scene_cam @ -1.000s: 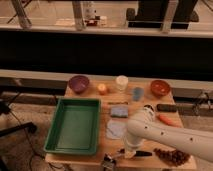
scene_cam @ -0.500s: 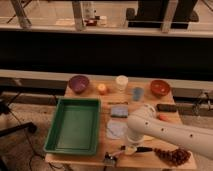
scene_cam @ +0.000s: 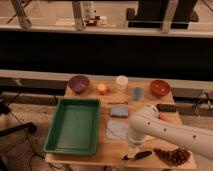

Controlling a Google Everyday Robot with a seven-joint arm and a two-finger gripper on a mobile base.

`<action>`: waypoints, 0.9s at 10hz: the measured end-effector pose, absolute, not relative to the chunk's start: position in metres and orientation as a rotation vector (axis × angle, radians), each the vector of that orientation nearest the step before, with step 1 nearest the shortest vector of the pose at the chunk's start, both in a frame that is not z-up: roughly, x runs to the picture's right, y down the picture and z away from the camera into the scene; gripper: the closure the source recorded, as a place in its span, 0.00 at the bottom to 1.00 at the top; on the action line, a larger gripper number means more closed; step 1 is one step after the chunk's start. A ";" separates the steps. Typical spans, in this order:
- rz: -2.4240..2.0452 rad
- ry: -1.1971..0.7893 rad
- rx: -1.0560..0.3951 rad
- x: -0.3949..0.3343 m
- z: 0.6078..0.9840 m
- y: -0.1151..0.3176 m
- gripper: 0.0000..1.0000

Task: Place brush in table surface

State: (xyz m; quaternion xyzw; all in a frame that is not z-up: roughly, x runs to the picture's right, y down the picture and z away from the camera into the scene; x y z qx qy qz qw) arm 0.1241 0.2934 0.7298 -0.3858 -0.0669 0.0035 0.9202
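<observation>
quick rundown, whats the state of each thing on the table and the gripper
gripper: low at the table's near edge, by the brush
brush: lying flat on the table surface, near edge
green tray: upright, empty
purple bowl: upright, back left
brown bowl: upright, back right
white cup: standing
grapes: lying at the near right corner

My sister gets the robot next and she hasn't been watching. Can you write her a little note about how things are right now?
Gripper: low at the near edge of the table surface, right by the brush.
Brush: lies flat on the table near the front edge, right of the green tray and left of the dark bunch of grapes.
Done: the brush looks to be down on the table.
Left: check that the gripper has let go, then lift the arm away.
</observation>
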 end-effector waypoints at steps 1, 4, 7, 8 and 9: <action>0.007 -0.136 -0.793 0.125 0.730 0.294 0.27; 0.020 -0.131 -0.792 0.130 0.731 0.298 0.20; 0.028 -0.128 -0.794 0.135 0.731 0.298 0.20; 0.032 -0.128 -0.793 0.137 0.731 0.299 0.20; 0.036 -0.126 -0.794 0.140 0.731 0.299 0.20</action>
